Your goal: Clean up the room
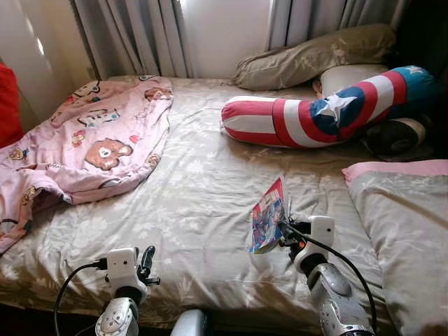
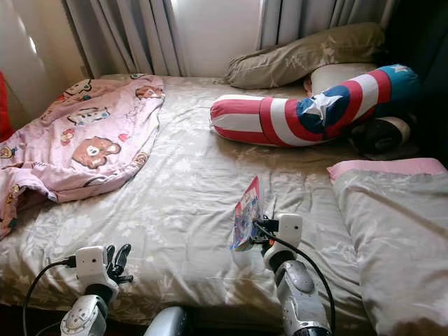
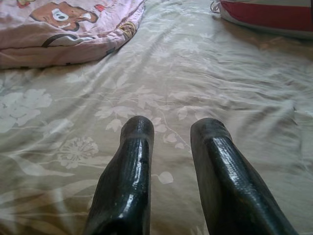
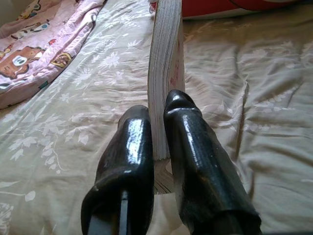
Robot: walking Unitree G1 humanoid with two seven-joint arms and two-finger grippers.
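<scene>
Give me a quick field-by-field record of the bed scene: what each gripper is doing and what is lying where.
right gripper: shut on the thin colourful book, held upright above the sheet
left gripper: open, holding nothing, low over the sheet near the bed's front edge
beige floral bed sheet: wrinkled, covers the mattress
pink bear-print blanket: crumpled on the robot's left side of the bed
red, white and blue star bolster pillow: lying at the far right
olive pillow: at the head, by the curtains
grey pillow with pink edge: near right

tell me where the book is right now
The book is pinched upright in the right gripper, lifted over the floral bedsheet on the robot's right, in front of the red, white and blue bolster pillow.
</scene>
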